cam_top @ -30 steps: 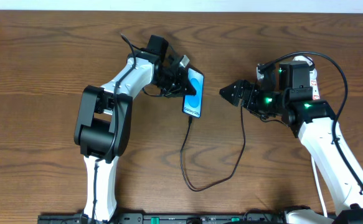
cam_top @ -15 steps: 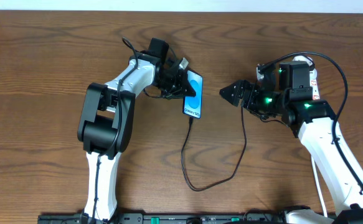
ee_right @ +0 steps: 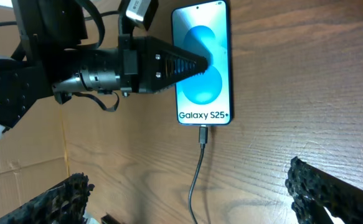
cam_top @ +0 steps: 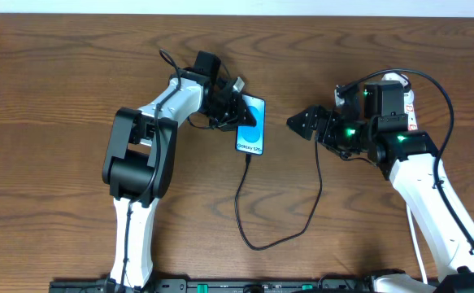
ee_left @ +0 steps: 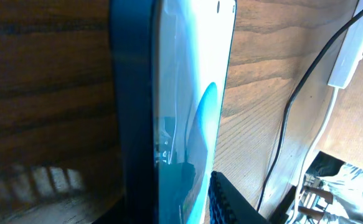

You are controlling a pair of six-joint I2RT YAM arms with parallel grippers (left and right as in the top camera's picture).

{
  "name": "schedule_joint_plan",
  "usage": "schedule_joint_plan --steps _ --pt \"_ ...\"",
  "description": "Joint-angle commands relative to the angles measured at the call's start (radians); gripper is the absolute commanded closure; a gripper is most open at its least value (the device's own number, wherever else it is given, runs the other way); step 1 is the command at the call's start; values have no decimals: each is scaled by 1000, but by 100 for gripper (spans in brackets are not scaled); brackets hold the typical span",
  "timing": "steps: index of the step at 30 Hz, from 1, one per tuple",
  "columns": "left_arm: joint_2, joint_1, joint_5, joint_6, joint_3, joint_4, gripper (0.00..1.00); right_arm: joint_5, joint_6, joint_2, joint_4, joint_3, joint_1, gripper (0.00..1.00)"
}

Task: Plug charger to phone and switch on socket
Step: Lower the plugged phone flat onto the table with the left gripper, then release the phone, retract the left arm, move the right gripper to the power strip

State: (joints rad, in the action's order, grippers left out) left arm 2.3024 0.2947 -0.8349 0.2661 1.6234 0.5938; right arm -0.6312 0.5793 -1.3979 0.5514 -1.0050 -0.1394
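My left jaws [cam_top: 238, 110] are opening to release the phone [cam_top: 254, 134] at its left long edge. One finger [ee_right: 172, 62] lies across the blue screen and the other is hidden behind the phone's body in my left wrist view, so I take it for a release rather than a mere press. My right jaws [cam_top: 295, 120] are spread wide and hold nothing. They point left at the phone from well to its right, with bare table [cam_top: 58, 98] between.

The charger [ee_right: 202, 133] looks seated: its small plug meets the near short edge of the phone, just below the "Galaxy S25+" text. The black cable runs nearward, loops on the wood and climbs back toward the far right, under my right wrist. So I judge the plugging done and the switch the step in hand.

To do it well, the left jaws should keep parting slowly and draw off leftward without dragging the phone, since any pull would load the plug. The cable has slack, and my right arm must not sweep it. The socket [cam_top: 410, 102] lies right of my right jaws, behind them and mostly covered by that arm, so the jaws face away from it. I would turn the wrist round, bring the fingers together into one blunt tip and press squarely on the red switch, which I cannot make out clearly from here
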Motion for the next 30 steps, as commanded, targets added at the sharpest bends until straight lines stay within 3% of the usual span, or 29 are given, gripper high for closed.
schedule_joint_plan --steps 1,3,8,16,17,21,30 --pt "15 -2 70 2 -3 11 59 4 -20 3 10 -5 2 1" --pt "15 -2 89 2 -3 11 44 4 -20 3 17 -5 2 1" --pt "15 -2 165 2 -3 43 33 4 -20 3 21 -5 2 1" --pt "15 -3 253 2 -3 82 31 5 -21 3 45 -5 2 1" --pt "15 -3 257 2 -3 82 22 5 -29 3 48 -5 2 1" --pt "15 -3 320 2 -3 98 15 16 -57 3 72 -5 2 1" --pt "6 -3 416 2 -2 143 13 124 -85 3 158 -5 1 1"
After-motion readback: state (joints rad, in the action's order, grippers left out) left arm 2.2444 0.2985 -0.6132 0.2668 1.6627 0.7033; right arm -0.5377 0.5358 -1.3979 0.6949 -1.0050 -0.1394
